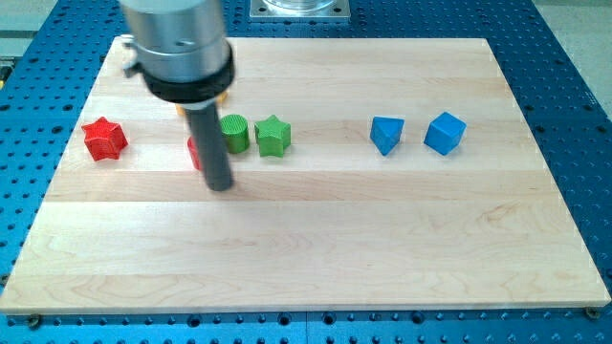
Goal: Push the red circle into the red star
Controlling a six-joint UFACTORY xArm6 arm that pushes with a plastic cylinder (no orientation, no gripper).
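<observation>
My tip is resting on the wooden surface, carrying no jaws, touching the mostly hidden red circle. Left to right, red star, green cylinder, green star and two blue blocks are sitting.

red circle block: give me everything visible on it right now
Only a sliver of the small red circle block shows: a red edge poking out on the view's left of the dark rod, which covers the rest. My tip sits at its lower right, apparently against it, though contact is hidden. It lies flat on the pale wooden board, left of the green cylinder block and well right of the red star block. Its round shape cannot be confirmed.
</observation>
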